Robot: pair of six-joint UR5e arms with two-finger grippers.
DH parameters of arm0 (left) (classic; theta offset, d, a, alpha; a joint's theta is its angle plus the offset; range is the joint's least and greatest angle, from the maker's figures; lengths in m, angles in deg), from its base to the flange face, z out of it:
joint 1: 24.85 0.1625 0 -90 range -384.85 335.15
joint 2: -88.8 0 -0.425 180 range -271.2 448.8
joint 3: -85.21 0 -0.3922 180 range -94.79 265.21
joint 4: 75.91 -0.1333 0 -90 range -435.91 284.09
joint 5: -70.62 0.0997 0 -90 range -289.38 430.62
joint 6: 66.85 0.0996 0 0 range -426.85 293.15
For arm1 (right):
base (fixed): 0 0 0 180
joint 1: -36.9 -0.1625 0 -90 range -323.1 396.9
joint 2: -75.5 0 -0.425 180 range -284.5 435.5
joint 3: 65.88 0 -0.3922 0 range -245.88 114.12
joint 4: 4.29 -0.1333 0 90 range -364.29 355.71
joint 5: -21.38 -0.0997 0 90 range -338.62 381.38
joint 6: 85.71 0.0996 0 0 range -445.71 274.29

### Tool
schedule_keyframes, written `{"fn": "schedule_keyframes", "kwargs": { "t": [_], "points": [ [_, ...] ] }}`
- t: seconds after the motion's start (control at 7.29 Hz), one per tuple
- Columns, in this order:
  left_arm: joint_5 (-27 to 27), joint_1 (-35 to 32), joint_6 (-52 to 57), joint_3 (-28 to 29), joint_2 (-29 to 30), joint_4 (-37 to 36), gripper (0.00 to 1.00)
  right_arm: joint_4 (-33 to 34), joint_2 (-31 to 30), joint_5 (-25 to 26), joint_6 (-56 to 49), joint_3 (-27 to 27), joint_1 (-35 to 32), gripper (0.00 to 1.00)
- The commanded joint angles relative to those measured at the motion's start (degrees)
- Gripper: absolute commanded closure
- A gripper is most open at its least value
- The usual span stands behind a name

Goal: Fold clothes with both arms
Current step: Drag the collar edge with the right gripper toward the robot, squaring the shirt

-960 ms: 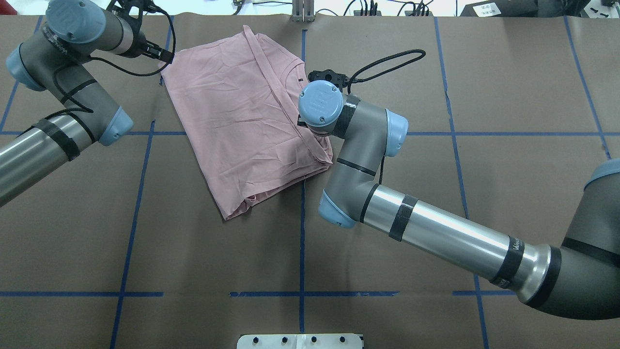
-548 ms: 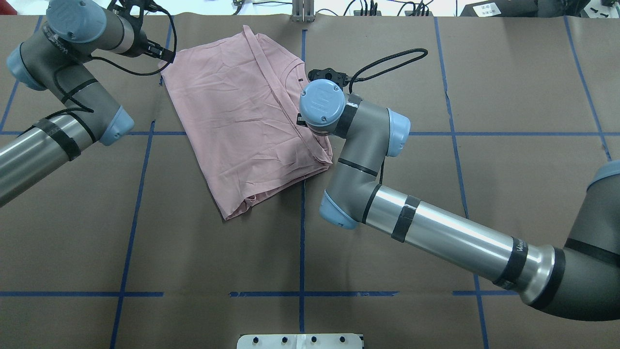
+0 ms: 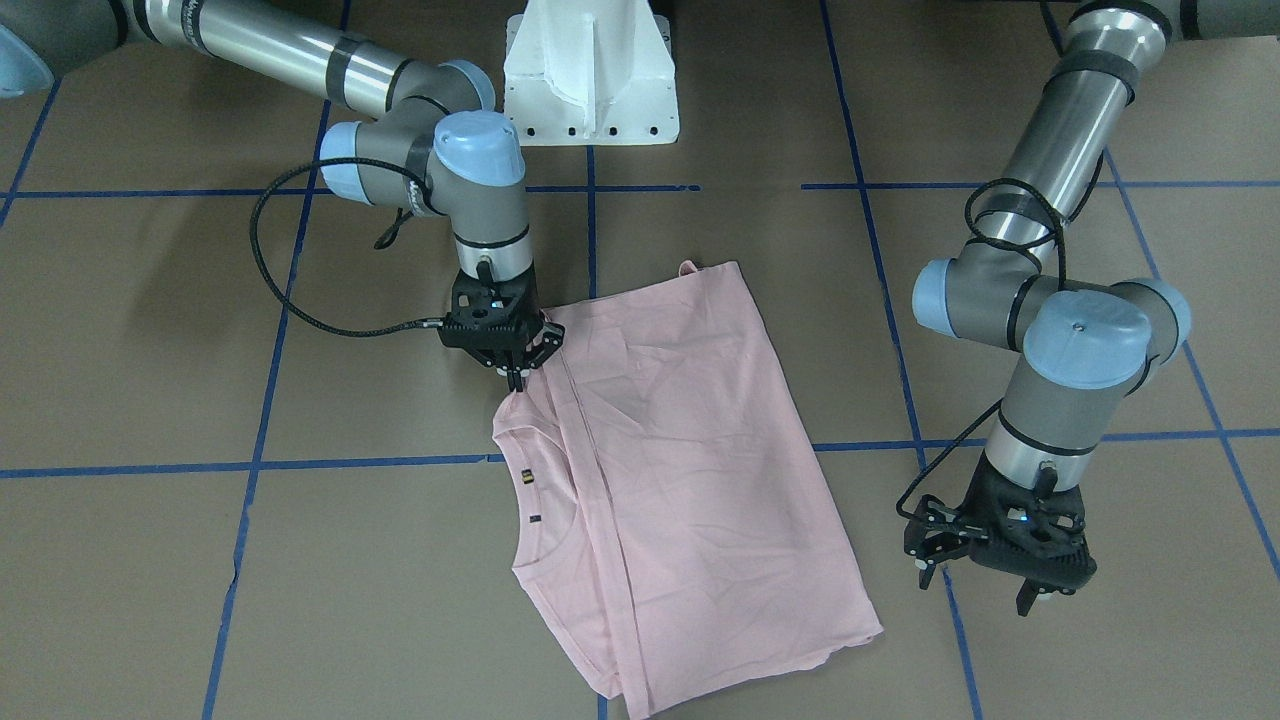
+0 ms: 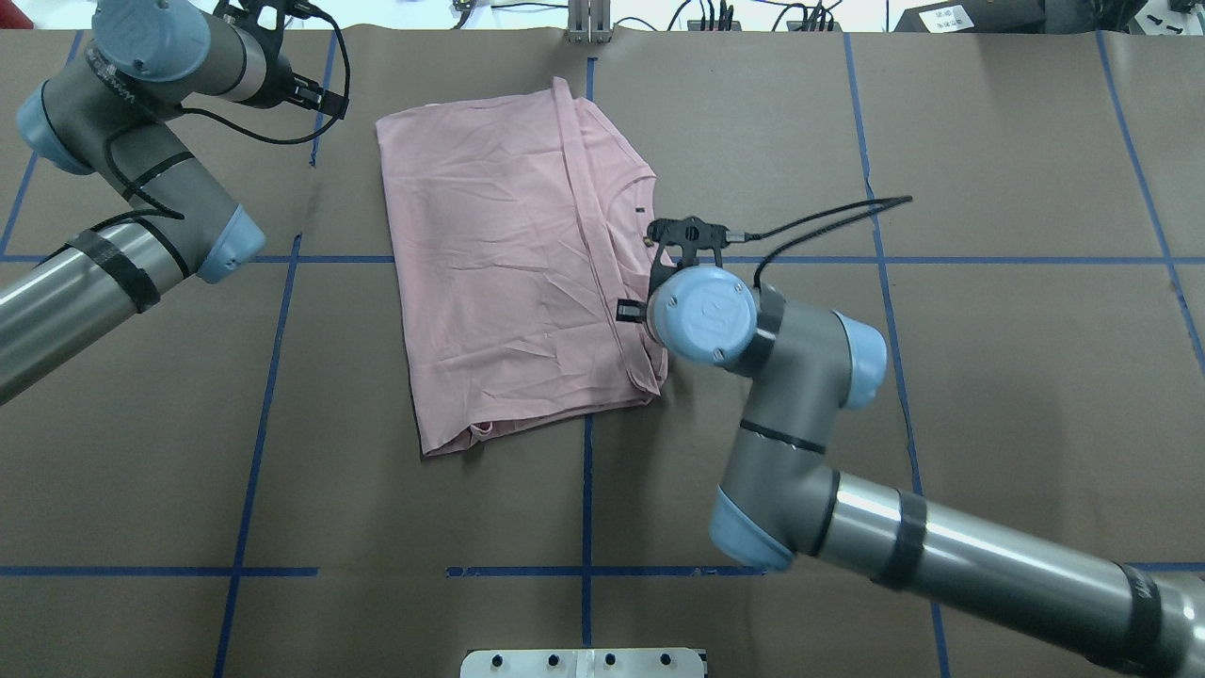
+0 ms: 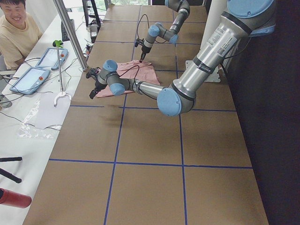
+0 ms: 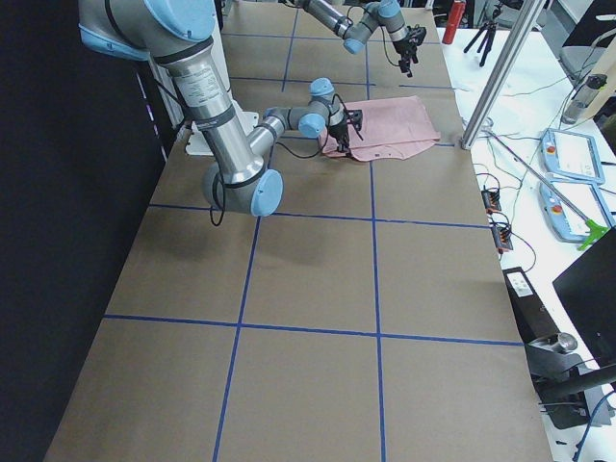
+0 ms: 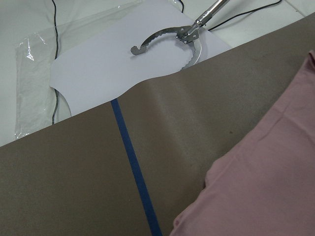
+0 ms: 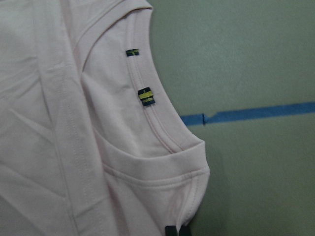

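The pale pink T-shirt lies flat on the brown-covered table, straight out from the white pedestal base and a little toward the robot's left of it. It is folded over on itself so only plain fabric faces up, with one long fold line running away from the pedestal. Its neckline sits on the edge toward the robot's right of the pedestal, and two small tags show on the collar band. The right gripper points down at the shirt corner on that neckline side, the one nearer the pedestal. Its claw is drawn narrow, pinched on the cloth beside the collar, and the fabric comes up to a point where it meets them. In the right wrist camera only a dark fingertip pokes in at the shirt's edge. The left gripper hangs much farther from the pedestal, out beyond the shirt's opposite long edge and apart from the cloth, its claw spread wide with nothing in it. The left wrist camera takes in a corner of the pink cloth, a blue tape line and, past the table's edge, a white sheet with a toothed metal hook lying on it. Across the table from the pedestal, a person in a yellow top is at a side bench beside two teach pendants.
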Motion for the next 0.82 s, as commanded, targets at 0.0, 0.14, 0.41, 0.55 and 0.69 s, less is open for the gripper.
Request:
{"fn": "schedule_keyframes", "kwargs": {
  "t": [0.0, 0.14, 0.41, 0.55, 0.69],
  "points": [
    [0.0, 0.1, -0.3, -0.2, 0.0, 0.0, 0.00, 0.5, -8.9, 3.5, 0.9, -9.6, 4.5, 1.00],
    [0.0, 0.1, -0.3, -0.3, 0.0, 0.0, 0.00, 0.5, -12.5, 3.6, 0.9, -12.9, 5.1, 1.00],
    [0.0, 0.2, -0.7, -0.3, 0.1, 0.0, 0.00, 0.5, -14.1, 3.7, 0.9, -14.3, 6.0, 0.49],
    [0.0, 0.3, -0.7, -0.5, 0.2, 0.0, 0.00, 0.5, -14.2, 5.1, 0.9, -14.9, 6.4, 0.00],
    [-0.1, 0.5, -1.0, -1.7, 0.1, -0.1, 0.00, 0.9, -14.4, 4.6, 0.8, -16.6, 6.1, 0.00]
  ]
}}
